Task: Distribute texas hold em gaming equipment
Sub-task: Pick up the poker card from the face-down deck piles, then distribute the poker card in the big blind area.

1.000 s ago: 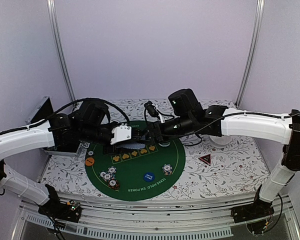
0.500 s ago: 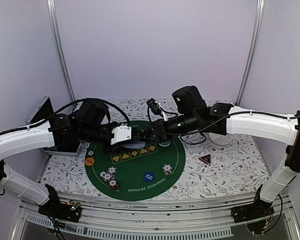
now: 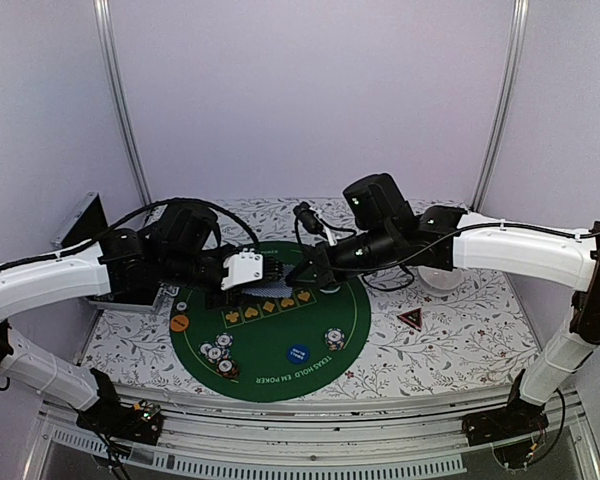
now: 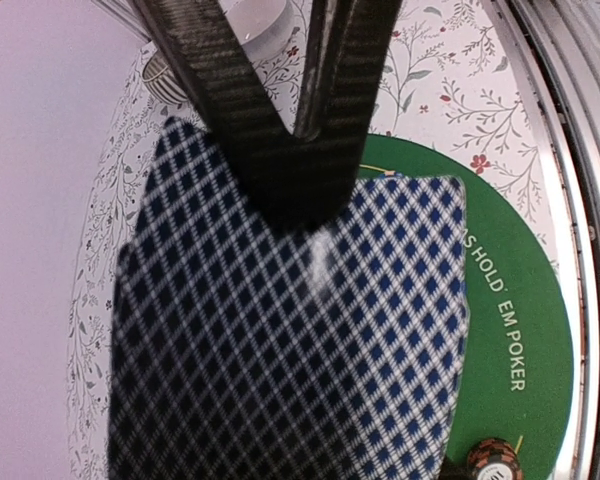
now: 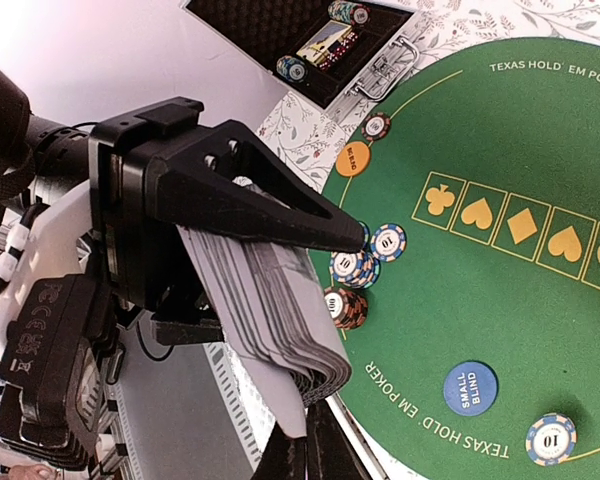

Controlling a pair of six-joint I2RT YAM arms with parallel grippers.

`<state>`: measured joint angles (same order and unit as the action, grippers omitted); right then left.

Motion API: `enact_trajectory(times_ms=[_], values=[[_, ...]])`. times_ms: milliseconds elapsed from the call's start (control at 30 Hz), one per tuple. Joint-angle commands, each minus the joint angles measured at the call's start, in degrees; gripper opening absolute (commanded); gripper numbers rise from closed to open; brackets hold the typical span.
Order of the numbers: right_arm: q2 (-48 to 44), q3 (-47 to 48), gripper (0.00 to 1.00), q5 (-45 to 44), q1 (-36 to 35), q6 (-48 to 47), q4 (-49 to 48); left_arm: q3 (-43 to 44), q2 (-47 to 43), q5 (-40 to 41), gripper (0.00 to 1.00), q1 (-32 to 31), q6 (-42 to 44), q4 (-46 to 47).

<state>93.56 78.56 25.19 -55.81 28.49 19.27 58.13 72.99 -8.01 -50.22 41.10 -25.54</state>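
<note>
Right wrist: chips (image 5: 292,68) apparently in case (image 5: 245,30)

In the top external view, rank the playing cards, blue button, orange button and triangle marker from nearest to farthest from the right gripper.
From the right gripper:
1. playing cards, at its fingertips, over the far half of the mat.
2. blue button, on the mat's near side.
3. triangle marker, right of the mat, and orange button, at the mat's left edge: too close to call.
</note>
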Motion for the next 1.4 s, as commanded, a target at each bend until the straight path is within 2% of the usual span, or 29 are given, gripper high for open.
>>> enact_trajectory(times_ms=[0,833,1367], values=[[-1.6,1.2,0.02,1.2,0.2,0.0,-1.3,-0.1,0.4,-0.5,0.4,0.4,0.1,2.2],[-8.1,-2.3,0.02,-0.6,1.1,-1.7,-0.7,-1.0,0.1,-0.7,0.4,0.8,-0.8,2.7],[-20.0,-7.7,0.02,-6.7,10.1,-5.2,7.4,-0.2,0.1,1.6,0.41,2.9,-4.5,3.0]])
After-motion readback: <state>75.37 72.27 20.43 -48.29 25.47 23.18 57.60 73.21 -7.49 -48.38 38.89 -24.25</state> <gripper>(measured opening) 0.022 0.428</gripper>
